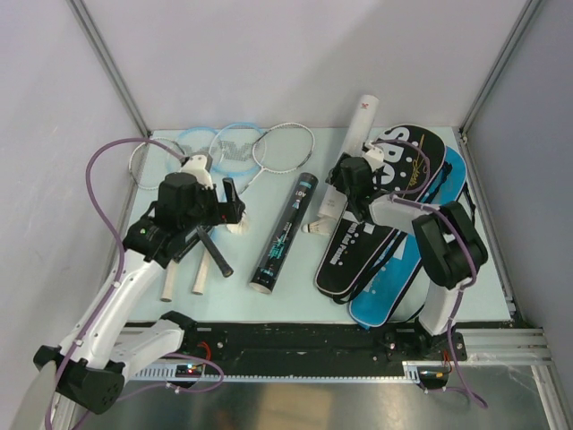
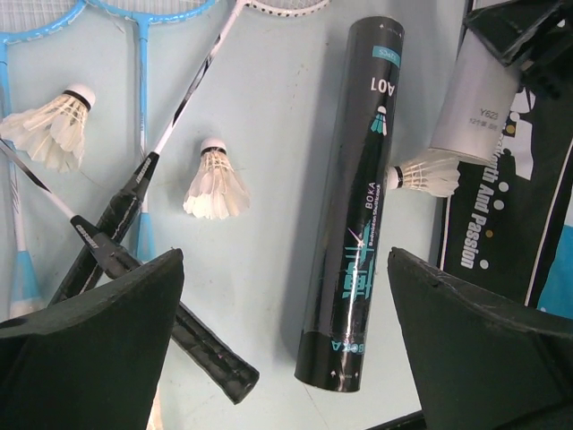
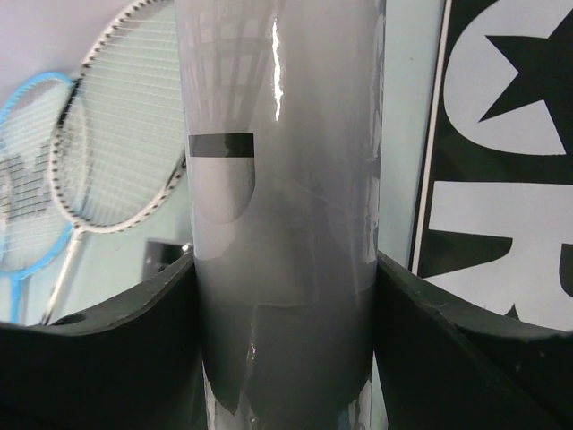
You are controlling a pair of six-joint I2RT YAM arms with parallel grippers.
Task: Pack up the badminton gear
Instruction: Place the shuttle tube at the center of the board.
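From the top camera, the black tube (image 1: 284, 235) is lying lengthwise at the middle of the desk (image 1: 269, 305). Left of it the left pincer (image 1: 235, 204) is hanging spread wide, holding nothing, over the racket handles. Beyond the tube's far end the heads of a silver-white racket (image 1: 285, 146) and a light-blue racket (image 1: 235, 143) are overlapping. Right of the tube the right pincer (image 1: 340, 193) is pinching the white tube (image 1: 363, 121), which is slanting away and carrying a small red mark near its far end. One shuttlecock (image 1: 315, 227) is lying just right of the black tube. Farther right the black bag (image 1: 385, 215), showing "SP" in big white letters, is resting on the blue bag (image 1: 403, 269).

The left wrist camera is giving small print the top view lacks — "A01" and "BOKA" on the black tube (image 2: 354, 206), "And Passion" on the black bag (image 2: 506, 224) to its right. The left pincer (image 2: 285, 269) is standing with its jaws wide apart, one on each side of the tube. Two shuttlecocks (image 2: 215, 179) are lying left of the tube among the racket shafts; a third is lying just beside its right flank.

The right wrist camera is showing the white tube (image 3: 286, 179) clamped upright in the right pincer (image 3: 285, 269) — a dark band and faint ribs are showing through its wall. Racket heads are lying on the black tube's side, and the bag's large lettering on the other.
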